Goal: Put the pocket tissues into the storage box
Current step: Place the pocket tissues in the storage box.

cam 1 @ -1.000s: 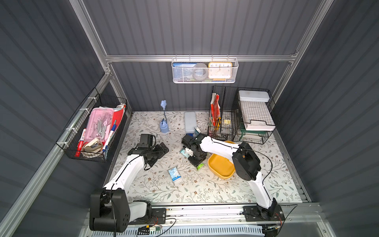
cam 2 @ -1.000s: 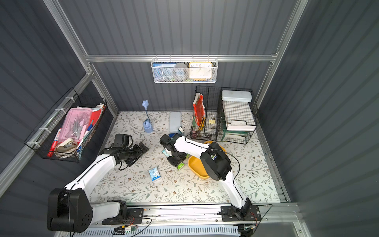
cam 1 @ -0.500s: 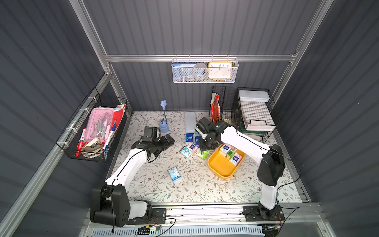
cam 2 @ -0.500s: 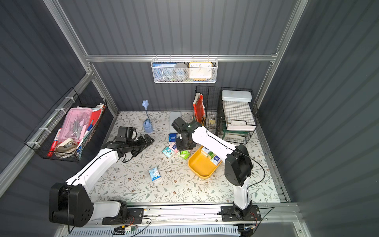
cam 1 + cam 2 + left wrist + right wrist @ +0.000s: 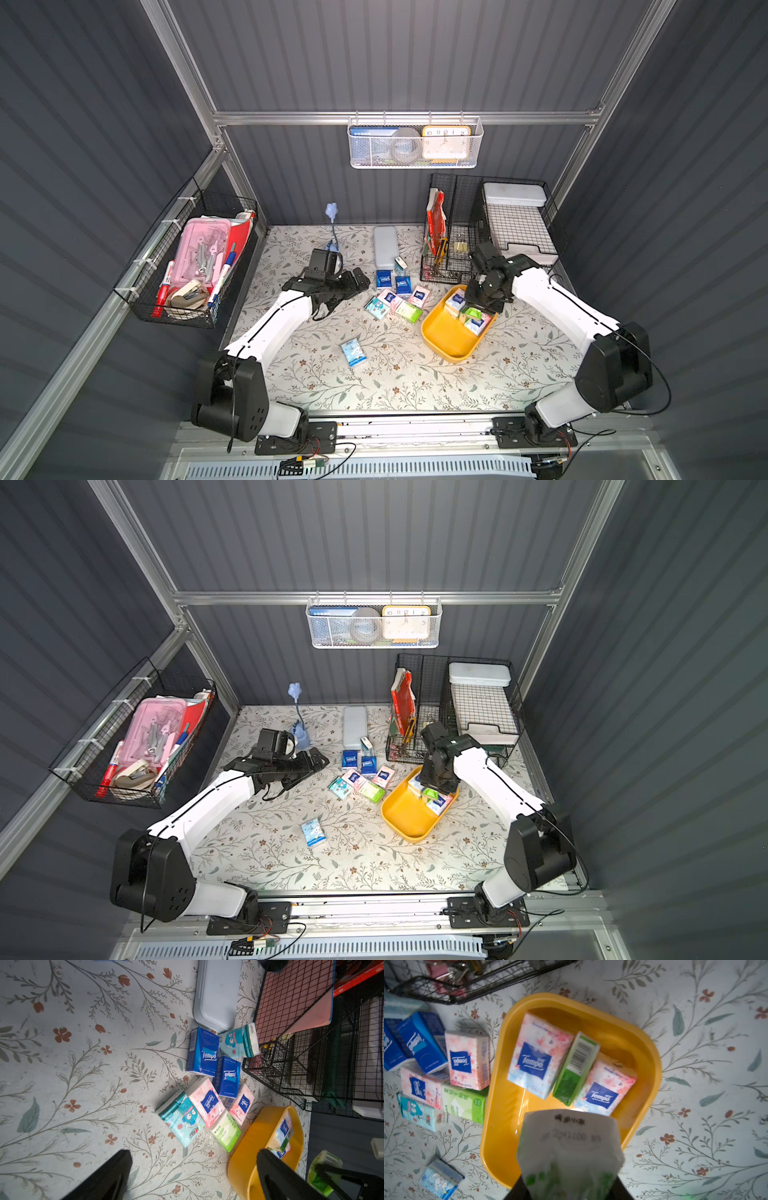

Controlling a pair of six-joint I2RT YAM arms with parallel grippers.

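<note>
Since a moment ago the right pincer has swung away from the pile of tissue packs and now hangs over the yellow box.

Both top views show the whole room. It has grey ribbed walls and a table with a flower cloth. A black wire basket stands at the back, and a long grey case lies just behind the pile. One light blue pack lies alone, well apart from the others. The left pincer is near the pile and touches nothing.

Only the left wrist view shows the left pincer spread wide, with nothing between its black fingers. Seven packs lie close together there, just beside the yellow box.

Only the right wrist view looks straight down into the yellow box. Two pink packs and a green pack lie inside. The green one sits on its edge between them. The right pincer is clenched on a green and white pack, held above the box.
</note>
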